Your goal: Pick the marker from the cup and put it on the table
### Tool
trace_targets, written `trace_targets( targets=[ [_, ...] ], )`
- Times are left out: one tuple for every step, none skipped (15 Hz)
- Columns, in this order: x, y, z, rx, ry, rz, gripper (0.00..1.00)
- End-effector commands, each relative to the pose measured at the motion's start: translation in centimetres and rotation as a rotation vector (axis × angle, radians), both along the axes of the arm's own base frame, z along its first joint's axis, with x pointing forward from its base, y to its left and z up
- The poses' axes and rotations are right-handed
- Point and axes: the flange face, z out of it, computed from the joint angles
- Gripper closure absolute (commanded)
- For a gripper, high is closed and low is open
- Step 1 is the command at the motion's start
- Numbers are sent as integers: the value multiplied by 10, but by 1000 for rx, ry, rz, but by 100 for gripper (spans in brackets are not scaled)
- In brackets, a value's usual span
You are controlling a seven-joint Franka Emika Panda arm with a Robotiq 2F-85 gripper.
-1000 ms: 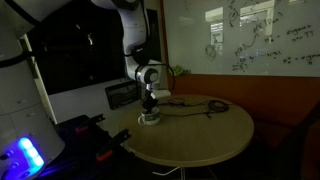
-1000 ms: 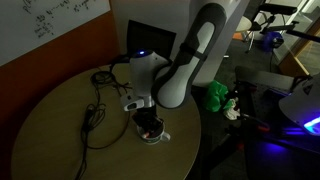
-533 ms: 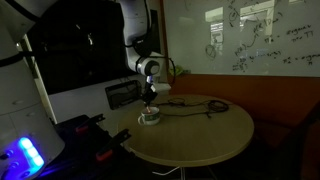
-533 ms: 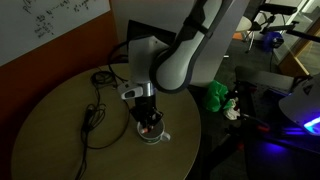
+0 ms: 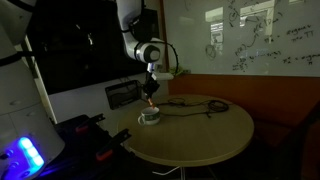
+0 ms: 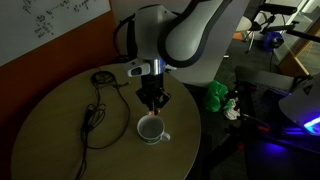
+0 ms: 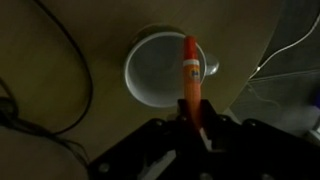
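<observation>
— How far is the task judged to be along?

— Roughly the first half is taken as done. The marker (image 7: 190,72) is seen pinched between the fingers of the gripper (image 7: 192,125), which is closed down to the width of the thin orange-red barrel; nothing else is held. In an exterior view the gripper (image 6: 153,99) is shown raised above the cup (image 6: 150,130), with a gap between the two, so the marker is judged to be clear of the rim.

— Where is the marker placed in the frames?

— In the wrist view it is found right of centre, pointing up the frame from the fingers and drawn across the right edge of the cup (image 7: 155,68). In an exterior view it is made out only as a small reddish tip (image 5: 150,102) below the gripper, directly over the cup (image 5: 149,117).

— What is left to be done?

— The marker is not yet laid on the table (image 6: 60,140). A sideways carry away from the cup, a descent to bare tan wood and a release are thought to be needed. The black cable (image 6: 95,112), left of centre in that view, is best avoided.
</observation>
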Motion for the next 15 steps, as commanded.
trace_targets(
  targets=[
    [0,-23,5,-155,21,3,95],
    [2,-33,0,-209,29,0,95],
    [4,-45,-11,-267,40,11,95],
    [4,-54,-19,-324,52,30,95],
    [4,-60,-28,-376,68,24,95],
    [2,-65,-39,-414,82,25,95],
    [-1,-65,-50,-434,111,26,95],
    [-5,-64,-63,-459,149,1,95],
    [-11,-63,-78,-478,184,-38,95],
    [-15,-60,-92,-477,216,-40,95],
    [-20,-56,-106,-484,225,-44,95],
    [-22,-55,-116,-496,235,-66,95],
    [-24,-55,-126,-498,234,-69,95],
    [-26,-55,-133,-499,233,-67,95],
    [-27,-55,-139,-519,230,-71,95]
  ],
)
